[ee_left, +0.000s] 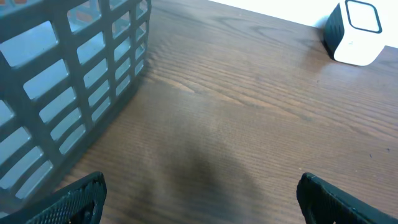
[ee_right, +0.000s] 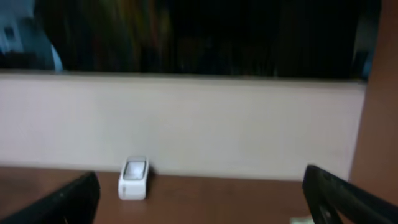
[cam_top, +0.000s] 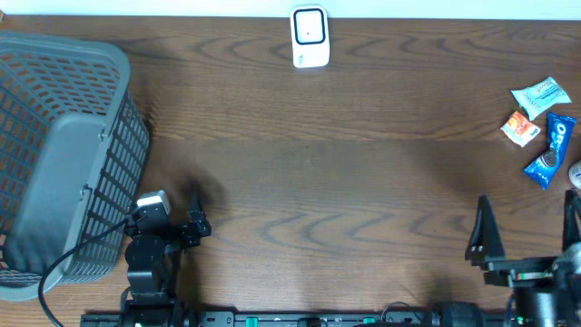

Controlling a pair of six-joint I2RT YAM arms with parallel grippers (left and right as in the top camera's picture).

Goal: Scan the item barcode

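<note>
A white barcode scanner (cam_top: 310, 37) stands at the table's far edge, middle; it also shows in the left wrist view, scanner (ee_left: 356, 32), and the right wrist view, scanner (ee_right: 133, 179). Three snack packets lie at the far right: a light blue packet (cam_top: 541, 95), a small orange packet (cam_top: 520, 128) and a dark blue cookie packet (cam_top: 551, 150). My left gripper (cam_top: 172, 218) is near the front left, open over bare wood, gripper (ee_left: 200, 183). My right gripper (cam_top: 526, 218) is at the front right, open and empty, gripper (ee_right: 200, 180), short of the packets.
A large grey slatted basket (cam_top: 118, 54) fills the left side, close beside my left arm; its wall (ee_left: 62, 68) fills the left of the left wrist view. A small round object (cam_top: 576, 171) is cut by the right edge. A wall runs behind the table.
</note>
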